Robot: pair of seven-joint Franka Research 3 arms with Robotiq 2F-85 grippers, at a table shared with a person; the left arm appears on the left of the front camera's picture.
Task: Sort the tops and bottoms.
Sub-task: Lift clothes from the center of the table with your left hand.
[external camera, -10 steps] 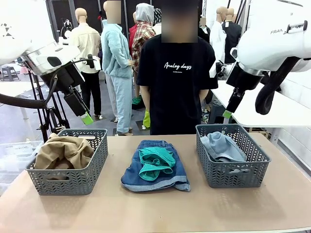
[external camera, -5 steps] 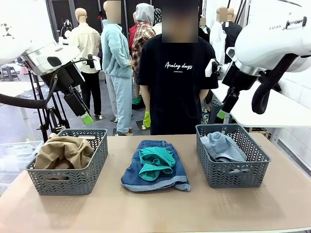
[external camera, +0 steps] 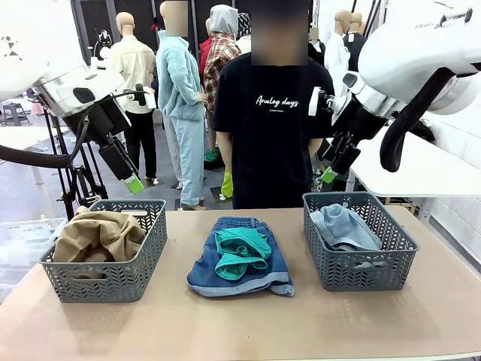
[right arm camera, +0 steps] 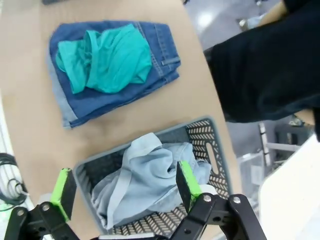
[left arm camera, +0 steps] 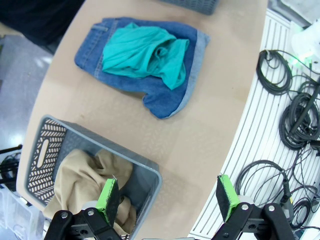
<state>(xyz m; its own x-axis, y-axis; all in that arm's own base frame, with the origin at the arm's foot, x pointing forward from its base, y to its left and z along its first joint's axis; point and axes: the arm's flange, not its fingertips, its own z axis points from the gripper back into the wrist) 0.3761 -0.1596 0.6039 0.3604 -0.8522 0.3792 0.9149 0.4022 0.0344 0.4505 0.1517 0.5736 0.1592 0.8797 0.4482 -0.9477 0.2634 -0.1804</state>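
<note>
Now, across the front view, the left gripper is hanging with its fingers spread and empty, well above the tan top lying in the left basket. The right gripper is hovering likewise, parted and holding nothing, over the far rim of the right basket, where the pale denim piece is sitting.

Down the left wrist view, the tan top is bunching just beside one finger, while the teal top is lying crumpled on the dark denim shorts well ahead of the fingertips. It is looking soft and light and likely to drape, so pinching a raised fold near its middle is seeming sensible.

Along the right wrist view, the pale denim piece is lying between the fingers, beneath them. The dark denim shorts are sitting farther ahead — probably stiffer and heavier — and their thick waistband or cuff is likely offering the firmest hold.
</note>
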